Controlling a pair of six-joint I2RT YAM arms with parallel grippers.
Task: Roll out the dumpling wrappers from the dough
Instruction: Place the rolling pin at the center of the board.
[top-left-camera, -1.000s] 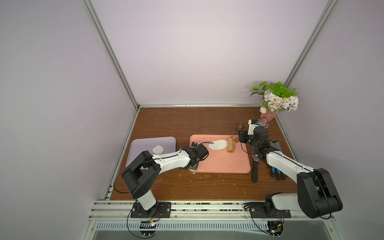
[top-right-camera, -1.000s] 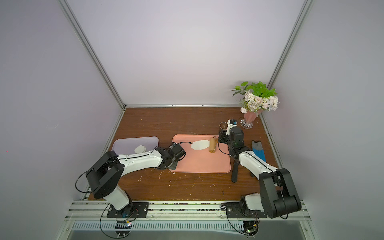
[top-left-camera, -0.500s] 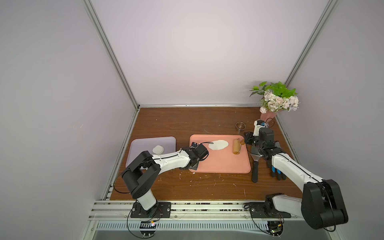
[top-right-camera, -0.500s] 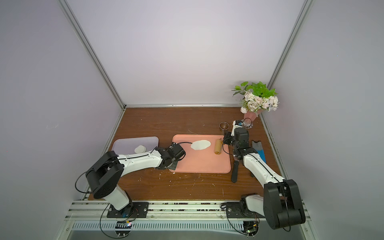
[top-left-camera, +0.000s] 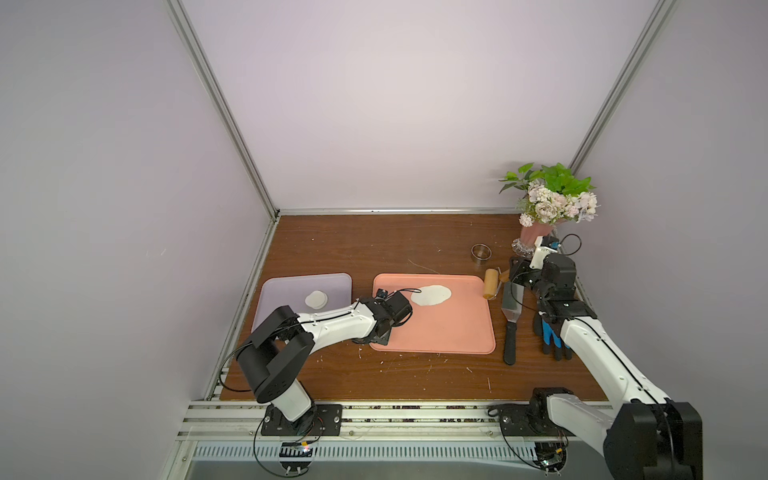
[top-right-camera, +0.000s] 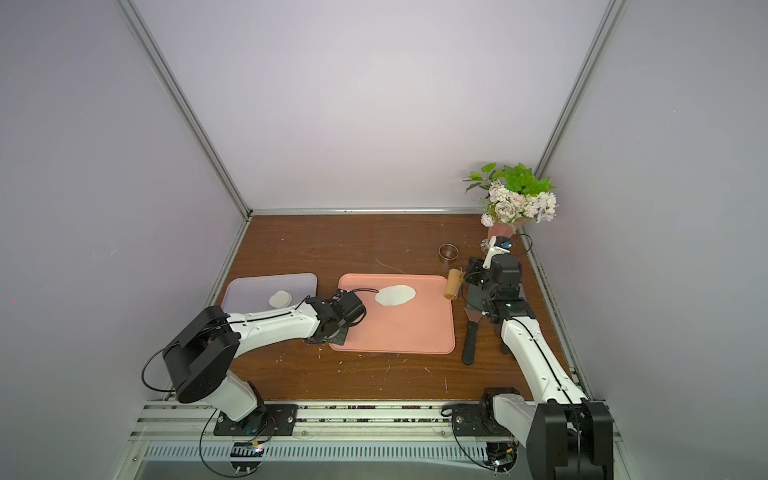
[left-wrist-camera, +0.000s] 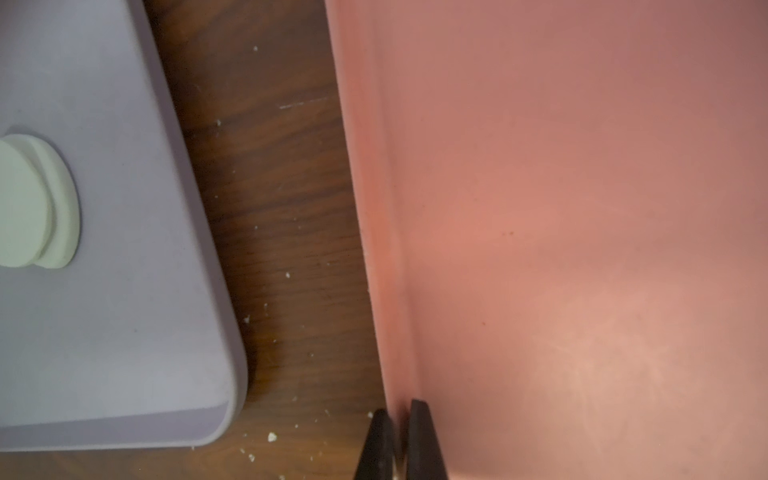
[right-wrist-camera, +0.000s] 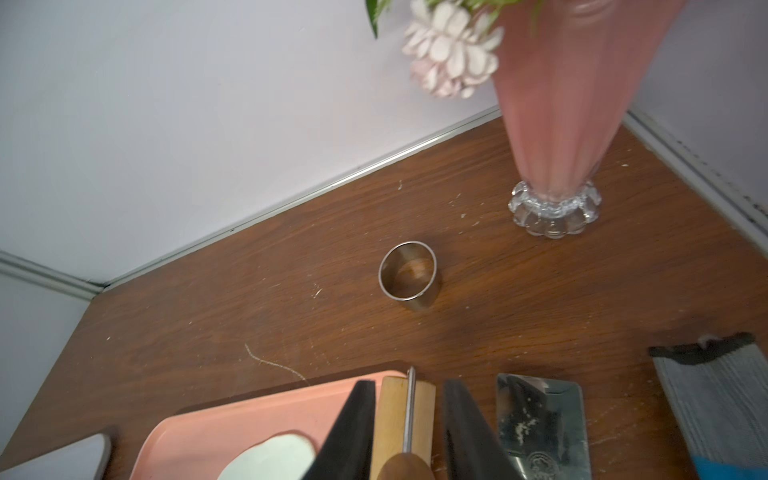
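While the left gripper (left-wrist-camera: 401, 415) pinches the near left rim of the salmon-pink rectangular tray (top-left-camera: 449, 332), jaws nearly together, the dough (top-left-camera: 431, 295), a thin uneven white sheet, lies farther back on it. The dumpling wrappers (top-left-camera: 316, 299), two overlapping white discs, rest on the lilac rectangular tray (top-left-camera: 291, 286) alongside. At the pink tray's right edge the right gripper (right-wrist-camera: 409, 384) clasps the handle of the tan wooden roller (top-left-camera: 491, 282), a steel ring (top-left-camera: 481, 251) beyond.
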